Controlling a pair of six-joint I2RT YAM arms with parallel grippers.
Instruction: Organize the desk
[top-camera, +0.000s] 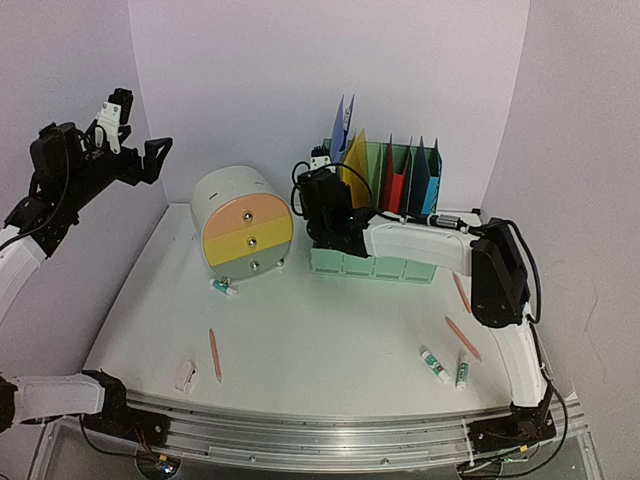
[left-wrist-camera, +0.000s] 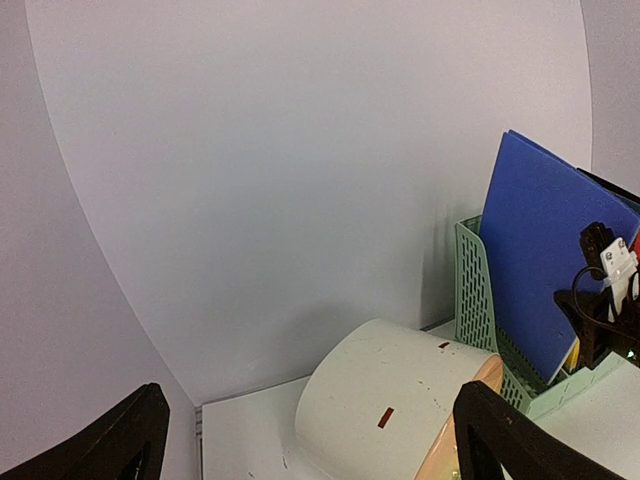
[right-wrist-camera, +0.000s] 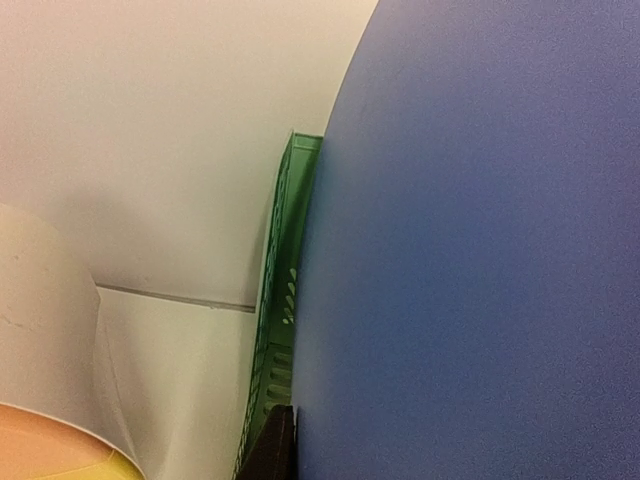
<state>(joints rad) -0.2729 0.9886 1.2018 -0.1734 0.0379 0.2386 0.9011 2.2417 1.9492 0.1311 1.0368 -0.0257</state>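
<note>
The desk (top-camera: 330, 320) is a white tabletop with a silver front rail. My left gripper (top-camera: 157, 160) is raised high at the far left, open and empty; in the left wrist view its gripper (left-wrist-camera: 310, 400) frames the white drum. My right gripper (top-camera: 335, 185) is at the left end of the green file rack (top-camera: 385, 255), shut on a tall blue folder (top-camera: 343, 125) standing in the rack. In the right wrist view the blue folder (right-wrist-camera: 470, 250) fills the right side, one dark finger (right-wrist-camera: 272, 445) is pressed against it, and the other finger is hidden behind it.
A white drum organiser (top-camera: 240, 228) with orange and yellow drawers lies left of the rack. Yellow, red and teal folders (top-camera: 400, 175) stand in the rack. Loose on the desk: orange pencils (top-camera: 214, 353) (top-camera: 462, 338), markers (top-camera: 434, 365) (top-camera: 225, 287), a white eraser (top-camera: 186, 373).
</note>
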